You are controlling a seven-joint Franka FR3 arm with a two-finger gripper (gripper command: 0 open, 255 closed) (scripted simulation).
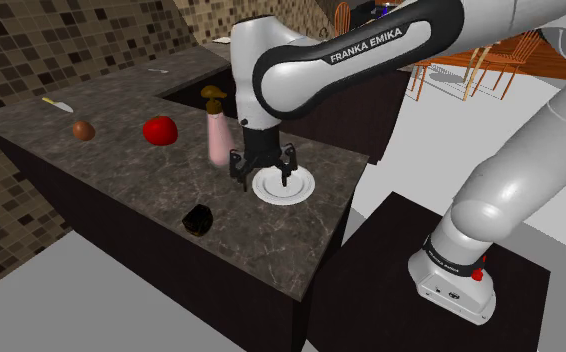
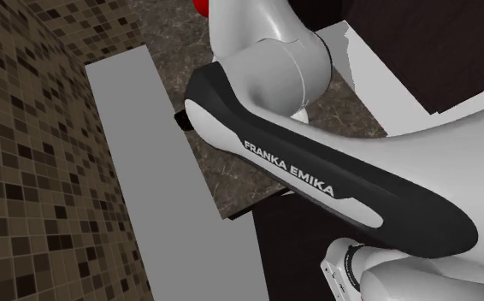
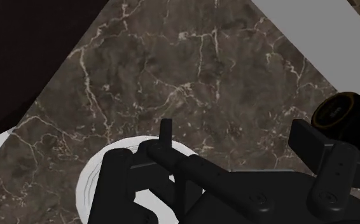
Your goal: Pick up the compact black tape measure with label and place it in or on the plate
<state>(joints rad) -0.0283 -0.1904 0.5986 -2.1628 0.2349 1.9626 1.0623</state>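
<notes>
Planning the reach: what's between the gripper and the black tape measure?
Shoulder view: past the plate's rim, only bare marble countertop separates gripper and tape measure.

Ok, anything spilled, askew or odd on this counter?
Nothing looks spilled or broken; the bottle stands upright. One mismatch: the open gripper hangs over the plate with nothing between its fingers, while the tape measure sits apart on the counter.
</notes>
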